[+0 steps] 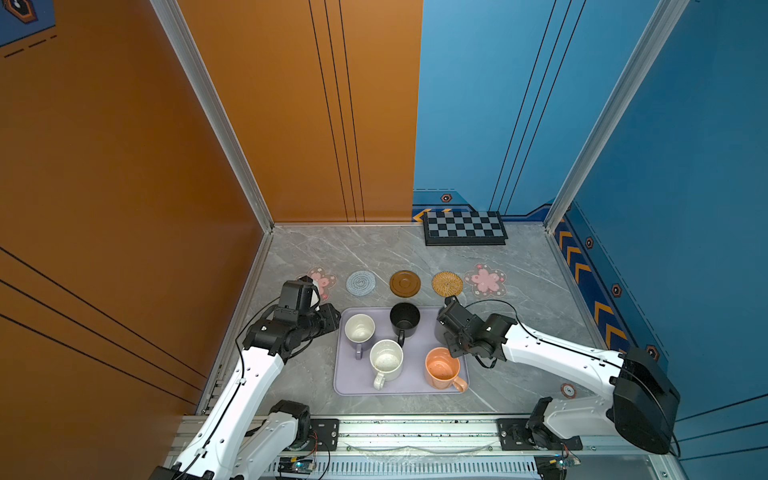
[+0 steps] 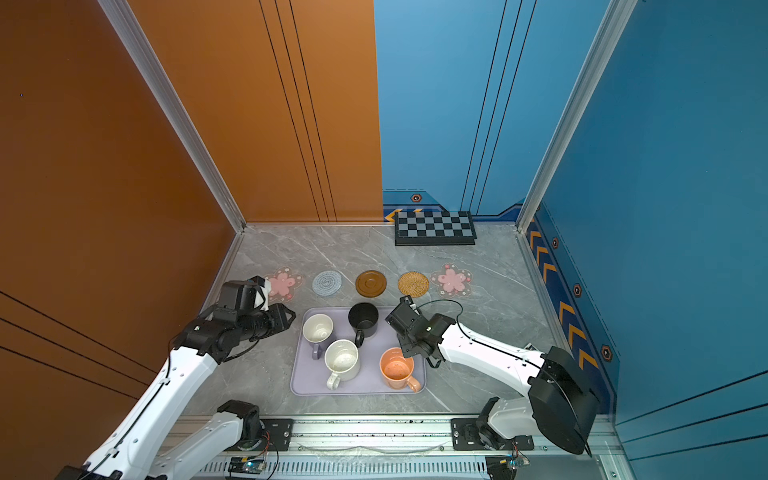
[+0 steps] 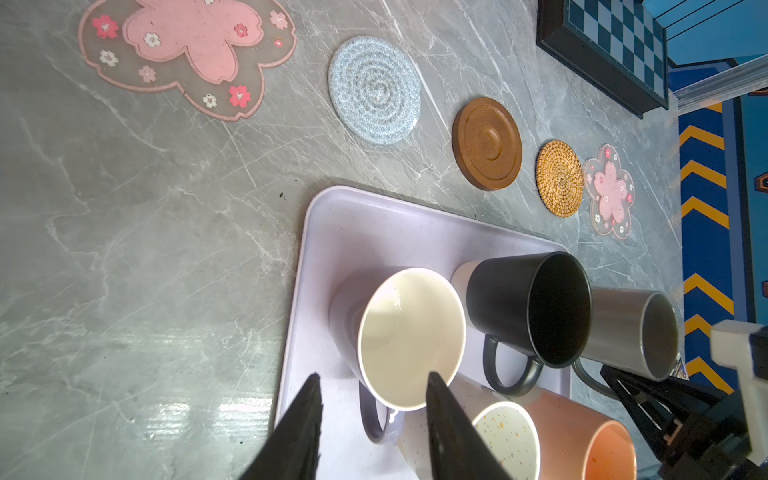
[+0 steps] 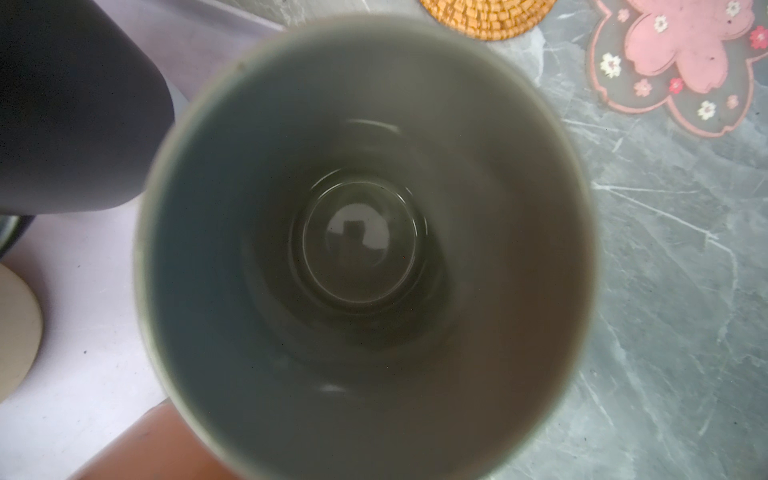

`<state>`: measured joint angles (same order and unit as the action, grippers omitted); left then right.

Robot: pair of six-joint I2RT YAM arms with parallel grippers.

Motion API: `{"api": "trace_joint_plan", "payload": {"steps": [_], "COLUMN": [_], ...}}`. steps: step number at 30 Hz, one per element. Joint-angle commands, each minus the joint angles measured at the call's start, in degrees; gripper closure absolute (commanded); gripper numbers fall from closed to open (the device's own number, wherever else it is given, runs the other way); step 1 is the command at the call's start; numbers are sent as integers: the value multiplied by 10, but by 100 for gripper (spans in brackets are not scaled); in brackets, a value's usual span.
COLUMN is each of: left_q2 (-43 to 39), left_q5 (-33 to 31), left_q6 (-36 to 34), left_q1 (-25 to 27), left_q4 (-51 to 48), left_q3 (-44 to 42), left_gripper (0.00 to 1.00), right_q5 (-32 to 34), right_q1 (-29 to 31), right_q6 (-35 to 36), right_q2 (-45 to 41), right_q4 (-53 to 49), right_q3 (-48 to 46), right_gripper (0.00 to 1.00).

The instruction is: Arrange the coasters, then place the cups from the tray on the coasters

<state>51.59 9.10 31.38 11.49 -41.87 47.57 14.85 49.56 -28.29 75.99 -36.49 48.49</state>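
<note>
**While right gripper (image 3: 619,380) pinches the grey mug (image 3: 623,324), left gripper (image 3: 372,376) waits**

Coasters look arranged: flower coaster (image 3: 187,41), spiral coaster (image 3: 374,89), wooden disc (image 3: 486,143), rattan coaster (image 3: 559,178) and second flower coaster (image 3: 609,191) sit in one row behind the lavender tray (image 3: 353,232), all bare. Lavender mug (image 3: 409,336), black mug (image 3: 498,299), speckled mug (image 3: 505,436) and orange mug (image 3: 569,432) are on the tray. Grey mug is at its far right corner, nearest the rattan coaster, so probably the right arm's pick. Right fingers are closed, apparently on the handle; lifted or not, can't tell. Left fingers are part-spread and empty beside the tray's left edge, aimed at the lavender mug: likely staged.
</note>
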Motion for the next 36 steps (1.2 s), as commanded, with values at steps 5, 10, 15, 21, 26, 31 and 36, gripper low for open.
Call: {"api": "trace_joint_plan", "payload": {"steps": [5,10,15,21,26,31,36], "left_q2": [0,2,26,74,106,134,164], "left_q5": [1,-1,-15,-21,-30,-35,-42], "left_q6": [0,0,-11,-18,-24,-33,-39], "left_q1": [6,6,6,6,7,7,6], "left_q4": [-10,-10,-13,-12,-12,-11,-11], "left_q3": [14,21,56,98,124,144,163], "left_gripper": [57,57,57,57,57,57,57], "right_q5": [47,63,64,56,50,45,25], "right_q1": [-10,-31,-80,-143,-185,-227,-266], "right_q6": [5,23,51,79,98,118,138], "right_q2": [-74,-105,-115,-121,-121,-112,-89], "right_q4": [-1,-13,-34,-42,-43,-42,-29], "right_q3": [2,12,37,58,65,73,86], "right_gripper": [100,100,100,100,100,100,100]}}
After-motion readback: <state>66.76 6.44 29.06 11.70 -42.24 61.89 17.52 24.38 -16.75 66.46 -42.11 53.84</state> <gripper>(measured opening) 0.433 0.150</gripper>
